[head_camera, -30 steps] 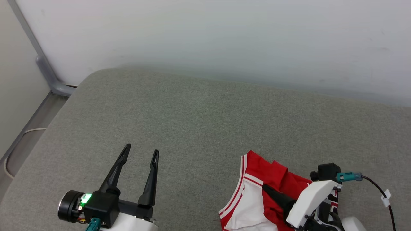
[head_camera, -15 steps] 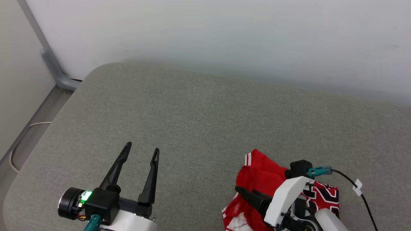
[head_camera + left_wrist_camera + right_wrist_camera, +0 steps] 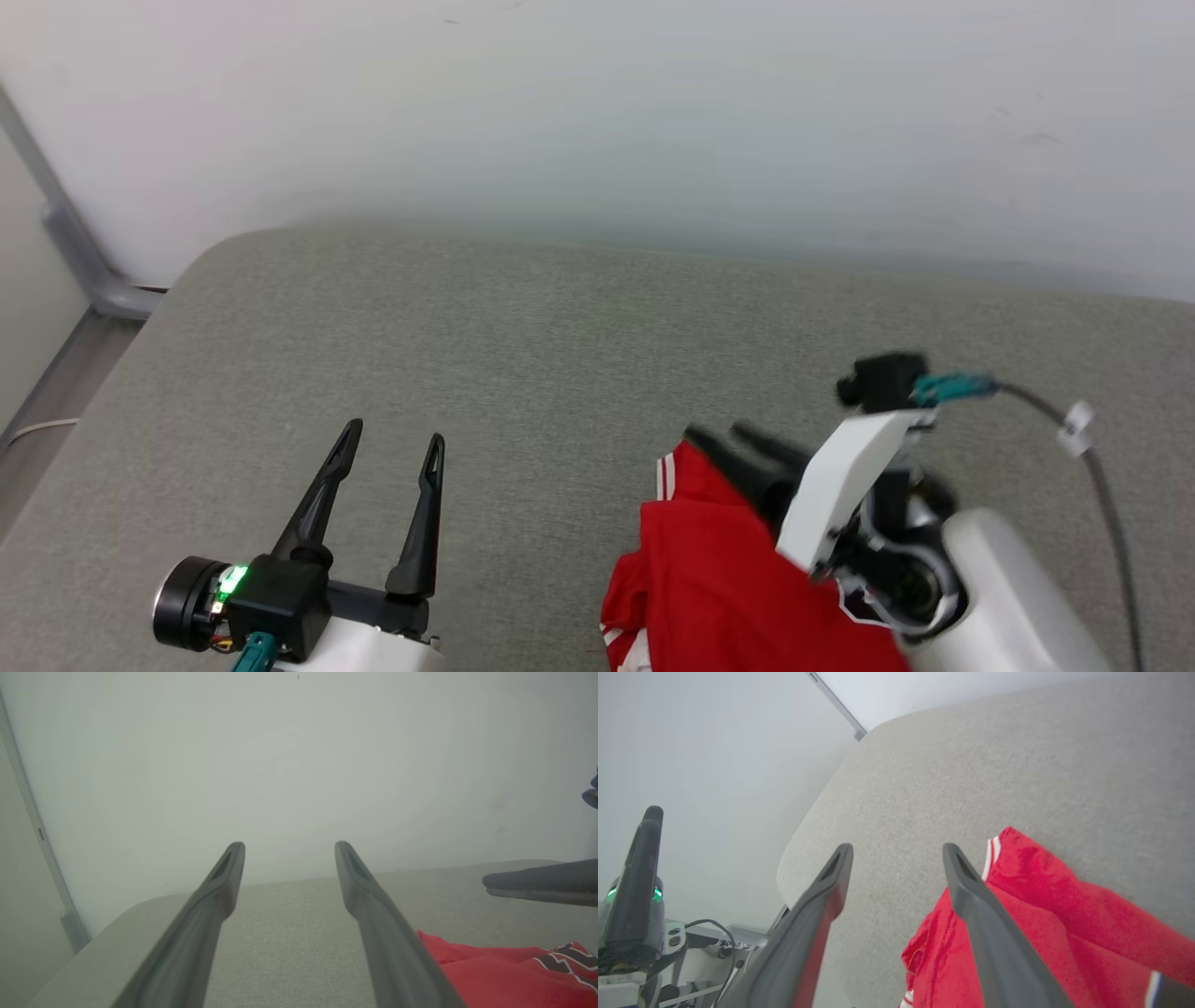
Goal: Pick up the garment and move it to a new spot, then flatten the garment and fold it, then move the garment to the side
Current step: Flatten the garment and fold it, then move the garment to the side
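The shirt (image 3: 728, 579) lies bunched near right, free for flattening. The right gripper (image 3: 717, 435) above it and the left gripper (image 3: 394, 434) aside both hold their fingers apart.

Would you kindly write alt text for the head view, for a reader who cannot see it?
A crumpled red garment with striped trim lies at the lower right on a grey padded surface, the open right claw poised over its upper corner. The open left claw hovers empty at the lower left; a pale wall stands behind.
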